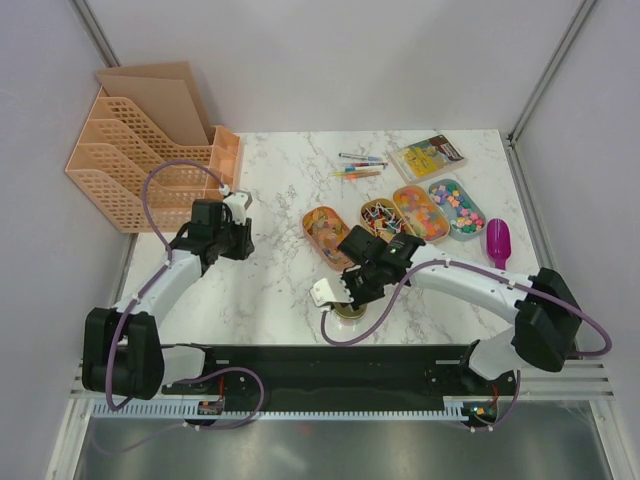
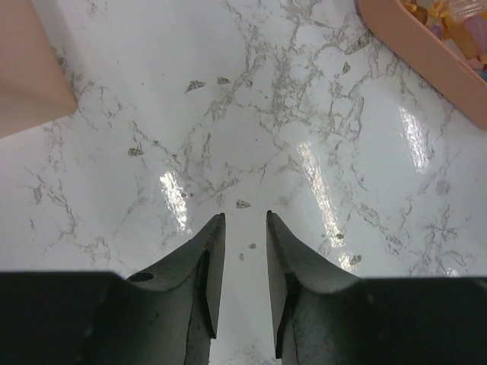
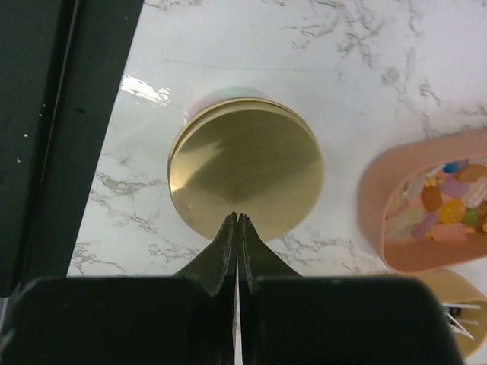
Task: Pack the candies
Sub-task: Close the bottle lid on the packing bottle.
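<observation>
Four oval trays hold the candies: yellow-orange gummies, wrapped ones, orange mixed bits and pastel pieces. A round jar with a gold lid stands on the marble in front of them and shows in the top view. My right gripper is shut and empty, its tips just over the near edge of the lid. My left gripper is open and empty, low over bare marble to the left of the gummy tray.
An orange file organiser stands at the back left, its corner near my left gripper. A purple scoop, coloured pens and a small box lie at the back right. The black base rail runs beside the jar.
</observation>
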Available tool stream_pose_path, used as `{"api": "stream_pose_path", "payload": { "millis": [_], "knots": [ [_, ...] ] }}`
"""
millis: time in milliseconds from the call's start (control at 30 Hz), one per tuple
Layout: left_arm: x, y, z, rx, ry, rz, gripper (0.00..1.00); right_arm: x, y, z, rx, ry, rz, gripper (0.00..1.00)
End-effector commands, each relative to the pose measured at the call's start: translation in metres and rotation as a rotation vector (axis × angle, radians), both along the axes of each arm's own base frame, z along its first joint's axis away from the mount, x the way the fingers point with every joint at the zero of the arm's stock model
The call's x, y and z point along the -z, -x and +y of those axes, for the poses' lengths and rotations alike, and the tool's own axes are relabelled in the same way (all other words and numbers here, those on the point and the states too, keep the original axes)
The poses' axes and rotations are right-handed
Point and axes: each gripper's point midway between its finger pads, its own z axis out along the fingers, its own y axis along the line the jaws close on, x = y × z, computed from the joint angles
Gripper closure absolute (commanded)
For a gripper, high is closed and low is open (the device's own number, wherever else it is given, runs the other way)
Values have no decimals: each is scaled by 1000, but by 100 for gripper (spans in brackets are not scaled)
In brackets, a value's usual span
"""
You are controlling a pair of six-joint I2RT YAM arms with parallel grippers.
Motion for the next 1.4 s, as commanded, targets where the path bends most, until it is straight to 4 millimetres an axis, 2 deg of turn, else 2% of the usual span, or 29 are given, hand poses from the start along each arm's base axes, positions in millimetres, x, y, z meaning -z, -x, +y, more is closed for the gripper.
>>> {"api": "stream_pose_path", "payload": {
  "millis": [0,167,267,333,500,600,667,833,967,1033,1100,1200,1267,1333,1367],
  "knots": [
    [-19,-5,-7,18,46,-71,64,4,10,15,-26,-10,57,100],
    [-20,-7,-7,16,45,-79,64,30,25,12,-54,45,98,100],
    [-22,-8,-7,16,44,-86,64,39,23,3,-35,88,92,100],
    [-23,-8,-5,12,38,-89,64,30,17,7,-22,69,61,100],
    [-20,-7,-6,13,40,-82,64,-16,5,28,-26,-42,-2,100],
    [-22,-9,-7,12,50,-83,64,-19,3,34,-27,-39,13,100],
    [-22,-9,-8,13,53,-83,64,-9,2,34,-36,-15,23,100],
    [-22,-8,-6,10,44,-87,64,38,11,19,-55,88,82,100],
    [-21,-7,-5,7,38,-87,64,57,13,8,-48,140,92,100],
    [-20,-8,-5,7,37,-84,64,53,11,9,-37,135,81,100],
    [-20,-9,-5,10,36,-85,64,41,2,12,-11,118,46,100],
    [-18,-8,-7,21,42,-78,64,9,-8,19,16,45,14,100],
    [-17,-8,-9,22,51,-70,64,-8,-5,17,-1,21,1,100],
    [-17,-10,-10,23,54,-73,64,-14,1,11,-14,18,7,100],
    [-17,-10,-10,22,55,-72,64,-10,4,7,-14,32,17,100]
  ]
}}
